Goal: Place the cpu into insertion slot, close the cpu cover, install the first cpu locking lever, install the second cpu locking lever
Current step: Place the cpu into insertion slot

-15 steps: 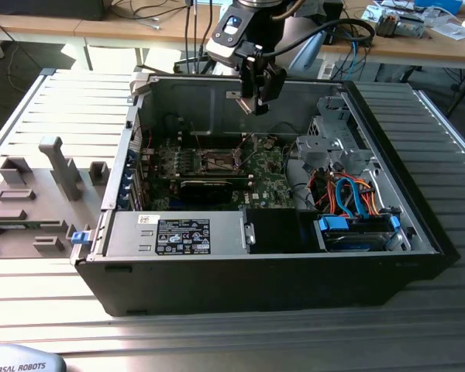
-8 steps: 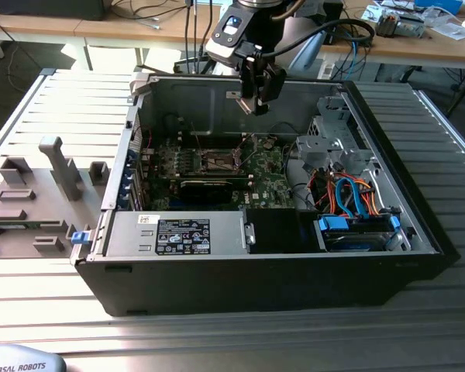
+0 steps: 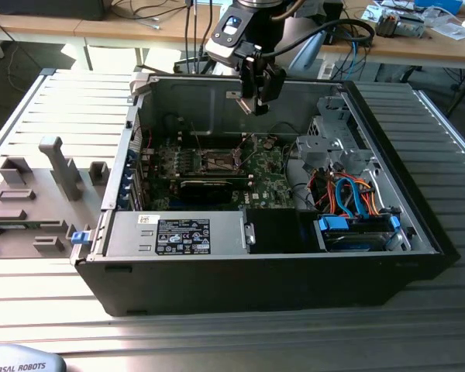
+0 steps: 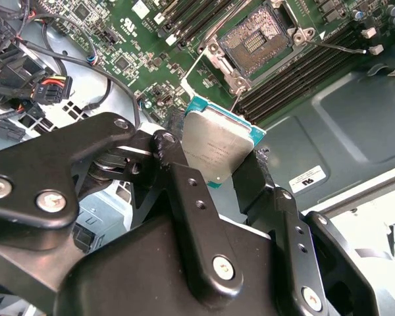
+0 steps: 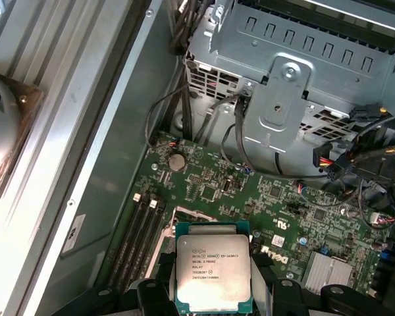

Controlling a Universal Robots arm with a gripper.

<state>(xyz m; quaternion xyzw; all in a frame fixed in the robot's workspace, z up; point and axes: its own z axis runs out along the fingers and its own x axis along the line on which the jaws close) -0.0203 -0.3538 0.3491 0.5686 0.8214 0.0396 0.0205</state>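
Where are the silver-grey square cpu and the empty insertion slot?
silver-grey square cpu [image 5: 214, 273]: first wrist view, middle of its metal top.
empty insertion slot [image 4: 253, 41]: second wrist view, middle of its pin field.

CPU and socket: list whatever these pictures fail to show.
- cpu underside: faces away in both wrist views.
- socket, first wrist view: mostly behind the cpu.
- gripper and its hold on the cpu, exterior view: too small to make out.
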